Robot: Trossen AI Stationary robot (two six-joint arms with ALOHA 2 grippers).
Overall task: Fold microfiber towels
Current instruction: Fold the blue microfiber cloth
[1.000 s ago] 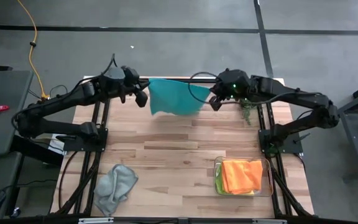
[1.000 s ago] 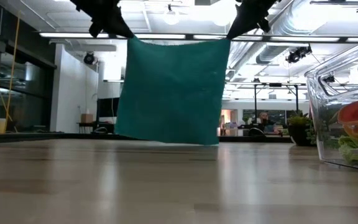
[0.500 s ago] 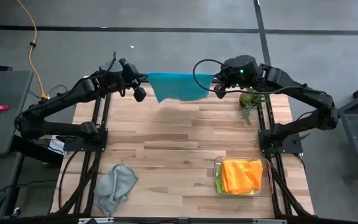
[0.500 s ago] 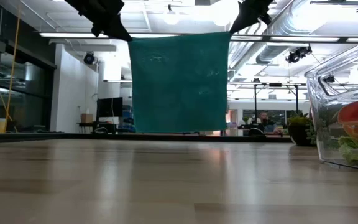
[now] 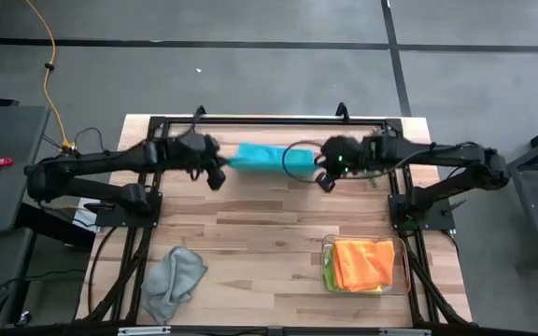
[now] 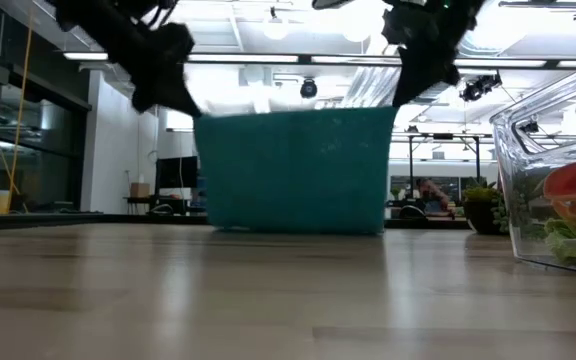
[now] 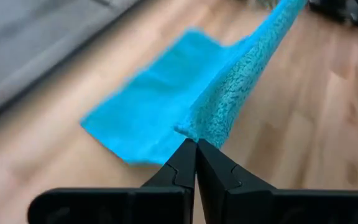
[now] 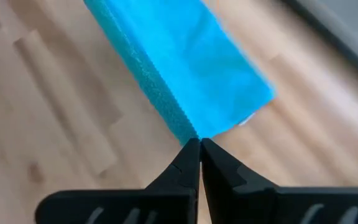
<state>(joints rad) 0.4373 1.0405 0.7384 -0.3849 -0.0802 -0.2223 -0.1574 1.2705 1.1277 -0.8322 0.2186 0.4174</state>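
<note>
**Teal towel lowered onto the far part of the worktop**

Since the earlier frames both arms have dropped: the teal microfiber towel [image 5: 261, 157], which hung clear above the wooden worktop [image 5: 269, 233], now reaches it, its lower part spread flat behind the held edge. In the low view the teal microfiber towel [image 6: 293, 170] stands as a wide band at frame centre with its bottom edge on the wood.

Left gripper [image 5: 217, 177]: upper centre-left of the high view, fingers [image 7: 182, 169] pinched together on one upper corner of the towel [image 7: 166, 118]. The wrist view shows the cloth rising taut from the fingertips and a flat flap lying on the wood beyond.

Right gripper [image 5: 323, 180]: upper centre-right of the high view, fingers [image 8: 188, 162] closed on the opposite corner of the towel [image 8: 179, 74]. The held edge runs between the two grippers, near the far edge of the worktop.

Other items:
- Grey microfiber towel [image 5: 174, 278], crumpled, lower left of the high view.
- Orange microfiber towel [image 5: 362, 262], folded, on top in the clear plastic rectangular tray [image 5: 403, 271] at lower right, with a lime green edge showing under it.
- Small green potted plant [image 5: 374, 171], just beside the right gripper, partly hidden by the arm.
</note>
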